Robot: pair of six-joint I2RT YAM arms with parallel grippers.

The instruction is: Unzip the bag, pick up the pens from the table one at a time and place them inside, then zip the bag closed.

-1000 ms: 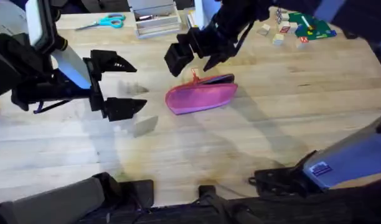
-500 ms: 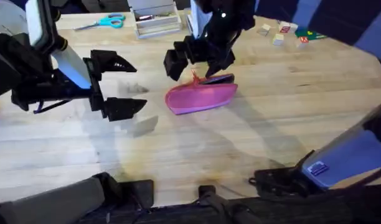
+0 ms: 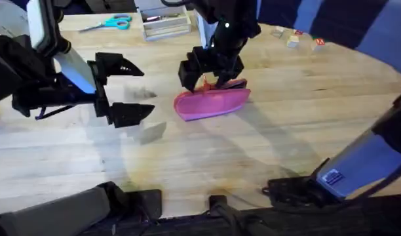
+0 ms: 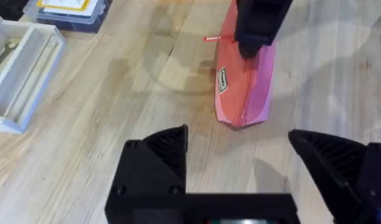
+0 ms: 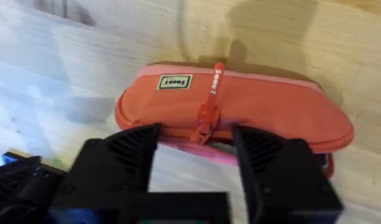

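Blue-handled scissors lying at the far left edge; just right of them, a whitish open tray with compartments; farther right, small wooden blocks scattered near the far edge.

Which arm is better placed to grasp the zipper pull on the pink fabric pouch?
The right. Its claw is open directly over the pink fabric pouch, fingers straddling the red zipper pull. The left claw is open but apart from the pouch, off to its side.

Bright, even light; soft shadows on table; arms blurred.
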